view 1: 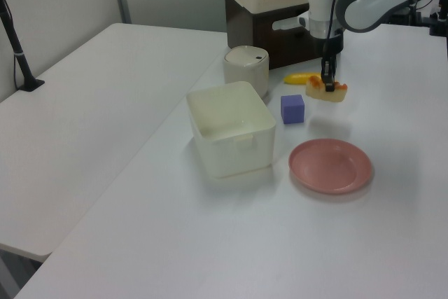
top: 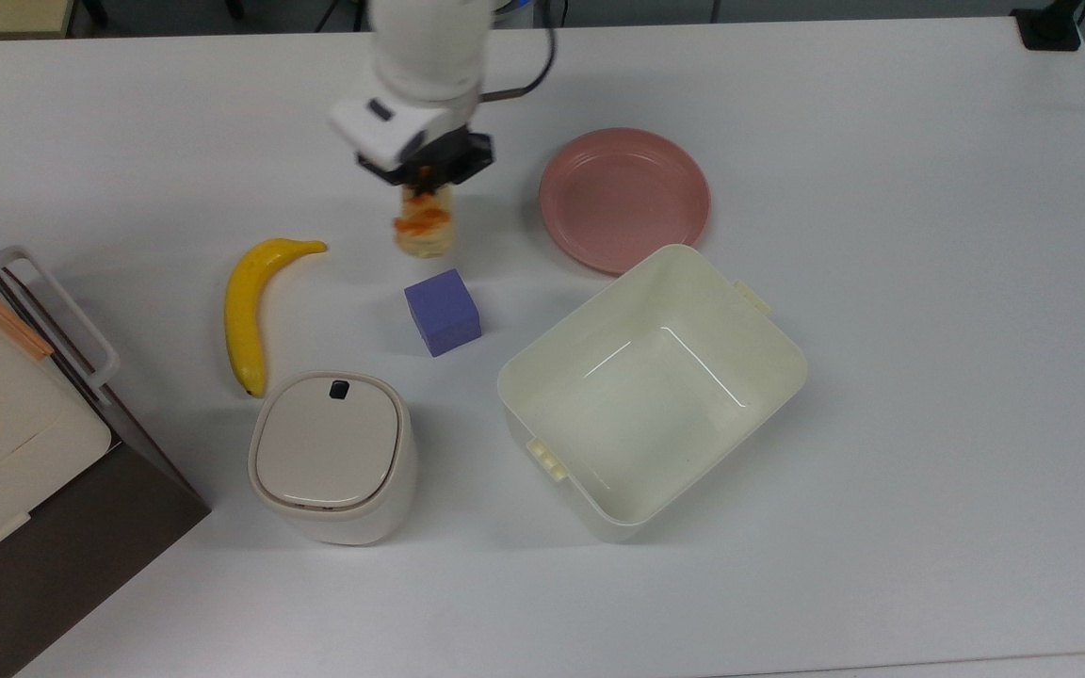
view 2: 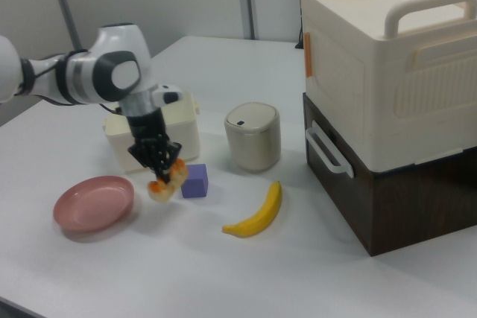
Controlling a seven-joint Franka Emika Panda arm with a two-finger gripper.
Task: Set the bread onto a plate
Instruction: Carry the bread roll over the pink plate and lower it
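Table: the wide white tabletop [top: 929, 424] carried everything else.
Box: a big cream plastic crate with handles [view 2: 387, 57] sat on a dark brown cabinet at the right view's right edge.
Tub: the large cream rectangular plastic tub [top: 653, 393] stood open with nothing in it, just beside the plate.
Arm: the white Franka arm [view 1: 357, 5] reached down over the table; its black two-finger gripper [top: 425, 177] was pinching the bread across its middle.
Bin: a small cream lidded bin with rounded corners [top: 331, 456] stood near the banana.
Plate: the round shallow pink plate with a raised rim [top: 624, 198] lay bare, to the top view's right of the gripper.
Banana: 1 yellow curved banana [top: 249, 306] lay flat, well apart from the bread.
Cube: a purple cube [top: 443, 311] sat below the bread in the top view.
Bread: the small oblong pull-apart loaf with a glossy orange-brown top [top: 424, 226] hung clear of the table, tilted, between banana and plate.
Handling: it looked light and soft, likely to dent or tear at its seams; an end grip lets it droop, so a gentle hold across the middle probably sits steadier.
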